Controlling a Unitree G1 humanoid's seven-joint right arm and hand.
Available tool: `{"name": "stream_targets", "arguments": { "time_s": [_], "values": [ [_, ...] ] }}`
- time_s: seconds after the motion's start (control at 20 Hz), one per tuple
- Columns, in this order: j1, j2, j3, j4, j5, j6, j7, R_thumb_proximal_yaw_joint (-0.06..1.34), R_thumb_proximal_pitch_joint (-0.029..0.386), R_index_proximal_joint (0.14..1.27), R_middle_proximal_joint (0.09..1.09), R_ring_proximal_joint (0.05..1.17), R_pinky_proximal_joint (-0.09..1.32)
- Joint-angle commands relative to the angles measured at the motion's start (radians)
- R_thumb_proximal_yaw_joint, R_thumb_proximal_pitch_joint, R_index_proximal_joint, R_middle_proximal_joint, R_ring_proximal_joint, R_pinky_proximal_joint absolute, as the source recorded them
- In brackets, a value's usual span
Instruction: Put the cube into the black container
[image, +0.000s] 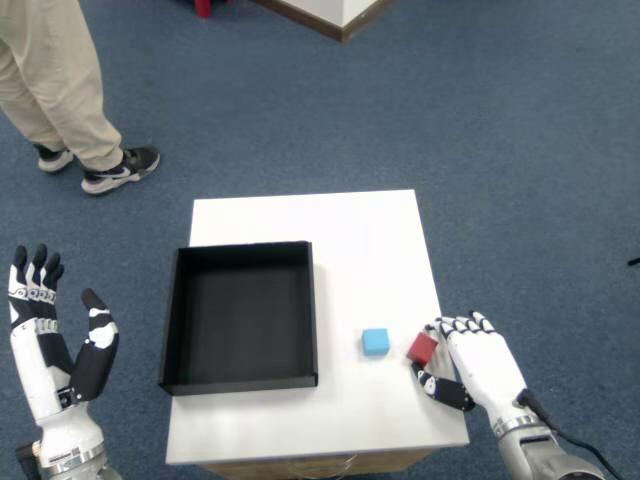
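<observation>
Red cube (422, 347) on table edge, right hand (480, 365) fingers (452, 326) open beside it, thumb beneath

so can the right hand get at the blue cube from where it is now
Probably yes. The right hand sits at the table's right edge, and the blue cube lies just to its left on bare white table. Only the red cube lies between them, right at the fingertips, which may already be touching it.
</observation>
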Motion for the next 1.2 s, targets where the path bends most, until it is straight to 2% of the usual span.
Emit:
{"name": "stream_targets", "arguments": {
  "time_s": [0.05, 0.1, 0.2, 0.35, 0.55, 0.6, 0.65, 0.7, 0.85, 1.2],
  "values": [
    [-0.008, -0.032, -0.017, -0.006, 0.018, 0.034, 0.019, 0.66, 0.134, 0.59, 0.30, 0.28, 0.10],
    [-0.002, -0.034, -0.017, -0.008, 0.018, 0.030, 0.017, 0.66, 0.158, 0.66, 0.31, 0.28, 0.10],
    [0.005, -0.035, -0.019, -0.010, 0.018, 0.031, 0.018, 0.70, 0.191, 0.70, 0.32, 0.28, 0.10],
    [0.008, -0.033, -0.026, -0.011, 0.021, 0.034, 0.022, 0.72, 0.194, 0.74, 0.32, 0.28, 0.10],
    [0.015, -0.032, -0.036, -0.016, 0.024, 0.021, 0.015, 0.80, 0.182, 0.91, 0.33, 0.28, 0.11],
    [0.017, -0.031, -0.038, -0.016, 0.025, 0.019, 0.013, 0.97, 0.192, 1.04, 0.34, 0.28, 0.11],
    [0.019, -0.030, -0.042, -0.017, 0.026, 0.015, 0.009, 1.12, 0.189, 1.11, 0.34, 0.28, 0.12],
    [0.020, -0.030, -0.044, -0.017, 0.027, 0.013, 0.006, 1.20, 0.178, 1.13, 0.35, 0.29, 0.14],
    [0.020, -0.030, -0.050, -0.018, 0.028, 0.009, 0.001, 1.24, 0.162, 1.14, 0.36, 0.29, 0.17],
    [0.018, -0.033, -0.055, -0.021, 0.026, -0.004, -0.014, 1.24, 0.169, 1.12, 0.36, 0.29, 0.21]
  ]
}}
